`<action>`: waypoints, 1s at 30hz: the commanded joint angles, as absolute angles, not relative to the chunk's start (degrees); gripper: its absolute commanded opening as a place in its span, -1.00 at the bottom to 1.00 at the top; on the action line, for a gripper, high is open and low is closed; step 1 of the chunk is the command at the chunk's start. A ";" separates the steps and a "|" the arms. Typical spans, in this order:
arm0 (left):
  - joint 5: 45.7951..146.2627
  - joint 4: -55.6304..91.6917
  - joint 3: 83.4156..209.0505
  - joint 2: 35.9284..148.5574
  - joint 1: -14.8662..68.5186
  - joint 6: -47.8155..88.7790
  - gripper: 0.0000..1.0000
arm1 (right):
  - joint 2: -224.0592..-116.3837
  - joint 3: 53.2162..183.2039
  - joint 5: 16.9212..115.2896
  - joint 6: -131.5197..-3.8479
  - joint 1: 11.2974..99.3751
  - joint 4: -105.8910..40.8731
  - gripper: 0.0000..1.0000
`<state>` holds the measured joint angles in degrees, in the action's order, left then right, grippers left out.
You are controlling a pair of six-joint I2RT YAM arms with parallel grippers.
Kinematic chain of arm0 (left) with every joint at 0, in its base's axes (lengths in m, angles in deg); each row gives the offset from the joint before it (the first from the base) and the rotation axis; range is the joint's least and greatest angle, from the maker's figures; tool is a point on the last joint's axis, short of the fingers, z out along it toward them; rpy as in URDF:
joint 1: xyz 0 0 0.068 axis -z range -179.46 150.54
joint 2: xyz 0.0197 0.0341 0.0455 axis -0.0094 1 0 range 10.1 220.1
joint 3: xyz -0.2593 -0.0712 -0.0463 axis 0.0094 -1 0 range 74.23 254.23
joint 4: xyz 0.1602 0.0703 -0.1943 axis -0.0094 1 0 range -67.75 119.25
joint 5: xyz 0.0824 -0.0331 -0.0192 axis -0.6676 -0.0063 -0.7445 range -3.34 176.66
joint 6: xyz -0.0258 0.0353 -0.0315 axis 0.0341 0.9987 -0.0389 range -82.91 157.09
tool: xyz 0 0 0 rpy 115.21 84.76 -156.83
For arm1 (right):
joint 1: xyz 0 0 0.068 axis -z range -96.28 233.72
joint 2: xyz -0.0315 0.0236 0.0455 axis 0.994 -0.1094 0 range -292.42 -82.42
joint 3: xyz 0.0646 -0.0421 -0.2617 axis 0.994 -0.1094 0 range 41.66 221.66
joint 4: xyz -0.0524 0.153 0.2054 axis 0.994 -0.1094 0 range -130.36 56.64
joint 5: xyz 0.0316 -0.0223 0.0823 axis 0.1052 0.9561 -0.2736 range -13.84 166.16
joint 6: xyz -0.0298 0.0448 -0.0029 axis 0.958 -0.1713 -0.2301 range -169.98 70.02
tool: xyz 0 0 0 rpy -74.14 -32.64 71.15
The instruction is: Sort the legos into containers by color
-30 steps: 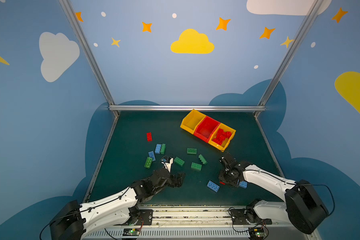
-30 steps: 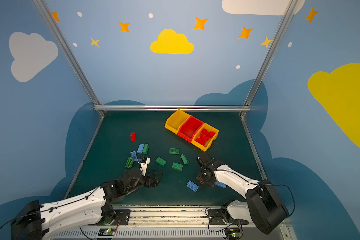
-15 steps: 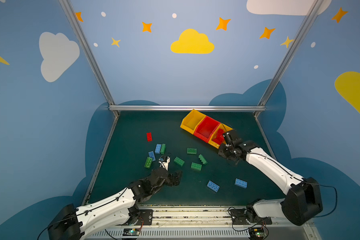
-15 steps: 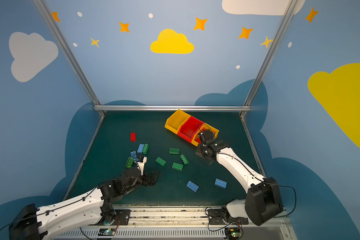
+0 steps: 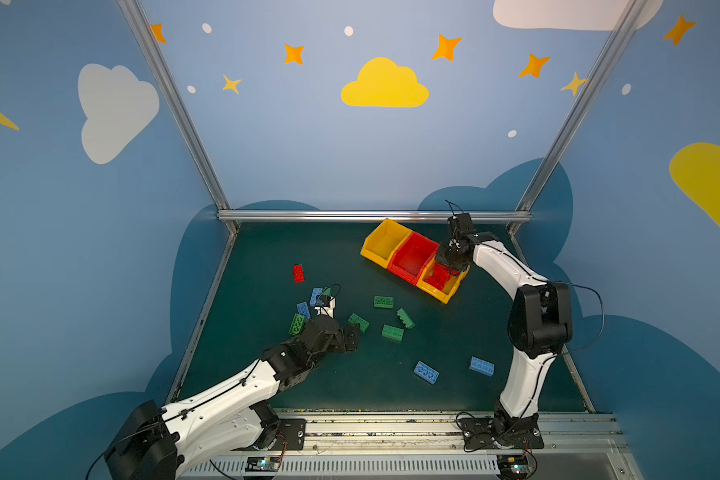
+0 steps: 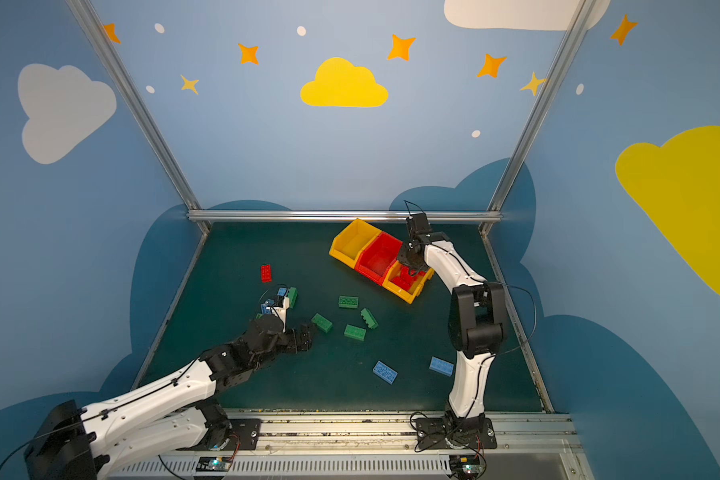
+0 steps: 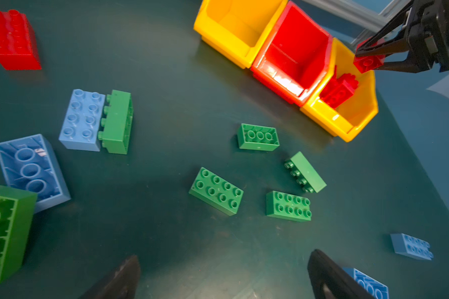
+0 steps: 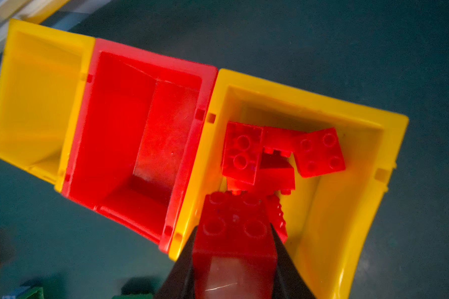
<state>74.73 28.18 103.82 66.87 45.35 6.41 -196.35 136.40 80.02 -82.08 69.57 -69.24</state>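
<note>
Sorting scene, both top views and the two wrist views. The right claw (image 5: 449, 266) hangs over the near yellow bin (image 5: 441, 294). This is the end bin of a joined row of three, with the red bin (image 5: 412, 255) in the middle and the far yellow bin (image 5: 385, 243) at the other end.

In the right wrist view the jaws are closed on two opposite sides of a short red brick (image 8: 233, 233), held above the bin's open mouth. In the left wrist view this brick is clear of the heap of red bricks (image 8: 283, 155) lying inside that bin. The heap is partly hidden, and holds perhaps four or five pieces.

The left claw (image 5: 352, 334) sits low over the dark green mat (image 5: 391, 399). Its jaws are spread wide with nothing between them, and its fingertips (image 7: 125, 274) stand well apart over bare mat.

Just beyond the left claw lie four green bricks (image 5: 392, 333), loose and apart from one another. Two blue bricks (image 5: 426, 372) lie nearer the front edge, between the two arms. A long red brick (image 5: 298, 273) lies alone on the left side of the mat. Beside the left arm's wrist is a cluster of bricks (image 5: 303, 309), two blue and two green. In it, one blue piece touches a green one that lies on its side.
</note>
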 commanded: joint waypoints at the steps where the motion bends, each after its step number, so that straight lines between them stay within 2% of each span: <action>1: 74.94 30.33 106.19 68.21 43.95 7.10 1.00 | -199.23 140.73 78.05 -80.41 70.69 -71.22 -0.27; 4: 75.71 30.66 107.24 69.38 43.09 7.10 1.00 | -199.93 141.81 76.93 -79.27 70.70 -71.42 0.37; 7: 76.24 31.09 107.71 69.93 42.72 6.86 1.00 | -197.77 140.07 77.07 -78.23 69.92 -71.20 0.51; 13: 78.24 31.65 106.46 68.90 42.64 3.98 1.00 | -187.95 130.60 79.64 -76.27 65.75 -70.89 0.54; 20: 82.99 31.39 102.30 64.56 42.81 2.11 1.00 | -177.16 113.03 72.64 -74.72 57.46 -64.13 0.52; 22: 83.32 31.06 100.42 62.50 42.92 1.05 1.00 | -176.77 109.75 70.63 -74.32 55.07 -62.63 0.51; 30: 81.55 34.99 95.34 52.04 43.53 -1.62 1.00 | -180.62 105.97 73.11 -74.05 49.13 -61.18 0.47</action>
<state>82.43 32.42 95.82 54.74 43.17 -0.32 -179.65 105.93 72.45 -74.72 49.83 -63.14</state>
